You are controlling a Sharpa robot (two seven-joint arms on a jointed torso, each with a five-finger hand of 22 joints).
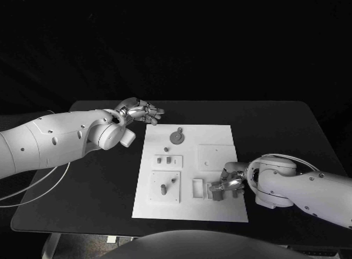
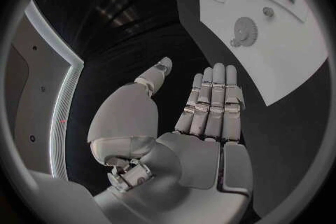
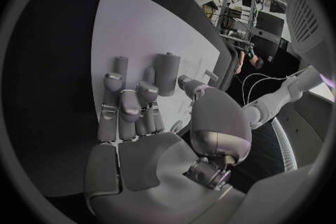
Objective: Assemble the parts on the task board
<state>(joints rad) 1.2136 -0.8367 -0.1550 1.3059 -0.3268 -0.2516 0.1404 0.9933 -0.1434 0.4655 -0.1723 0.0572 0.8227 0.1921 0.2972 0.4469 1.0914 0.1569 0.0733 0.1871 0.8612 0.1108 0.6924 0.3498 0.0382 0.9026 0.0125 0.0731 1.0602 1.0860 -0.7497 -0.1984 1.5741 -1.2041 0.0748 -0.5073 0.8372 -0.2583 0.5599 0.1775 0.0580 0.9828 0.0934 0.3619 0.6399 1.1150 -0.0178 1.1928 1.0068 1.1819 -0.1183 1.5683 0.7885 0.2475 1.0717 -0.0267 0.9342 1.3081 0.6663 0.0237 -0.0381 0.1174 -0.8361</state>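
Left hand [image 1: 139, 112] empty, fingers straight, off the task board [image 1: 190, 171]; right hand [image 1: 227, 184] low over it, grasp unclear.

Both arms [image 1: 52, 143] white, smooth rounded shells, small dark screws. Left hand [image 1: 139, 112] and right hand [image 1: 229, 183] silver, segmented fingers. Thin pale cable [image 1: 24, 191] under left arm.

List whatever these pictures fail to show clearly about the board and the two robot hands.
- Head view: the right robot hand covers part of the task board; whether it holds a part cannot be told.
- Right wrist view: the fingers hide the board beneath them.
- Head view: the small parts are too small to identify.
- Left wrist view: the left robot hand is empty, and the circle's rim cuts off the board.
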